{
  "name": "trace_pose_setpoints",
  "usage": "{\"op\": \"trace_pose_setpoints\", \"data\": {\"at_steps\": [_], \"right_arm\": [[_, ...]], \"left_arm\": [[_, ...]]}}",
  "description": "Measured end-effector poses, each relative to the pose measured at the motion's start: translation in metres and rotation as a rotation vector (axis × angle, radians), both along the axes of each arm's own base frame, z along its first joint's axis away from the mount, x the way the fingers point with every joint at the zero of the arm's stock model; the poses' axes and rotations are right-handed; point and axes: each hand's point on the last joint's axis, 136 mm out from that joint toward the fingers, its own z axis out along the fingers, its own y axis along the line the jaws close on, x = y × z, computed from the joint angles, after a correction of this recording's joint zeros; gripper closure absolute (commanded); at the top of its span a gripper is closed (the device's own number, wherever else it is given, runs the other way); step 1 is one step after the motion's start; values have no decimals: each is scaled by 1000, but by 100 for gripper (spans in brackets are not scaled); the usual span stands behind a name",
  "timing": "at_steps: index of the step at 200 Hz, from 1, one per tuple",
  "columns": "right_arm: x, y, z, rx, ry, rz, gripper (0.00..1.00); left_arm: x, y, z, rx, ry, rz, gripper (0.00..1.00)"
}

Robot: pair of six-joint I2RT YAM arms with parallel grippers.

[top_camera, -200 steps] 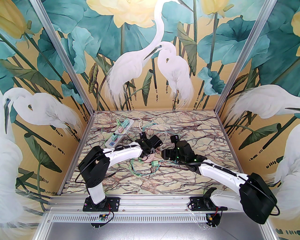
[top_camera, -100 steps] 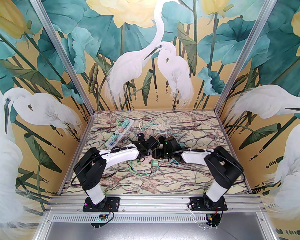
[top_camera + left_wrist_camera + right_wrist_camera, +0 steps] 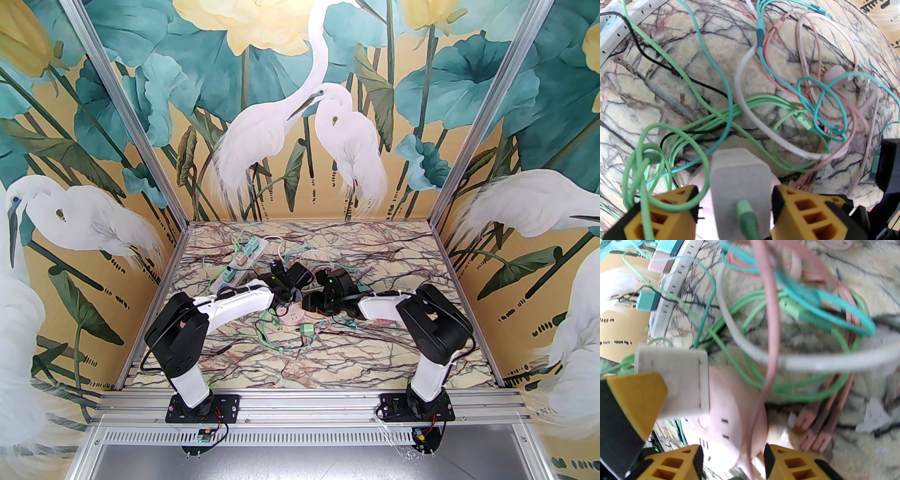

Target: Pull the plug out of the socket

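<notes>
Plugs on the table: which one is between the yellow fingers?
The white plug on the pink round socket, flanked by the left gripper; the teal plug sits in the white strip.

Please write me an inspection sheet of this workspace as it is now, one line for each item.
Surface: marble-patterned table, partly under cables.
Job's things: white plug seated in the pink socket, not yet pulled.
Clutter: power strip with adapters plugged in; loose green adapter.
End effectors: left end effector open, straddling the plug; right end effector flanks the socket, grip unclear.
Cables: green, teal, pink and white cables tangled; a green one leaves the plug.
Surroundings: heron mural walls, aluminium frame.
</notes>
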Motion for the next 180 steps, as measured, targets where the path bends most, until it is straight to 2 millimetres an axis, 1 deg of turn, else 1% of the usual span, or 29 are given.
{"op": "trace_pose_setpoints", "data": {"at_steps": [15,43,61,71,86,97,105,126,143,156,168,180], "right_arm": [[5,1,-1,-5,7,-3,51],[5,1,-10,-28,31,2,50],[5,2,-11,-30,33,10,50],[6,3,-12,-30,31,16,54],[7,6,-13,-24,32,26,55],[8,8,-14,-18,30,33,59],[9,9,-15,-16,31,35,59],[11,10,-16,-20,36,34,63],[12,11,-17,-24,38,33,64],[13,10,-18,-30,36,32,64],[13,10,-18,-34,33,33,64],[13,10,-18,-35,33,32,64]], "left_arm": [[0,0,0,-5,6,1,46],[1,-3,-2,-14,23,-3,47],[1,-3,-3,-11,30,-3,48],[1,-3,-3,-12,31,-3,49],[1,-4,-2,-14,33,-4,50],[1,-4,-2,-12,38,-5,50],[0,-5,-3,-11,46,-7,51],[1,-6,-6,-5,56,-8,55],[0,-5,-10,4,70,-11,58],[-2,-4,-13,11,80,-10,63],[-3,-4,-13,16,83,-11,72],[-3,-4,-12,17,84,-13,74]]}}
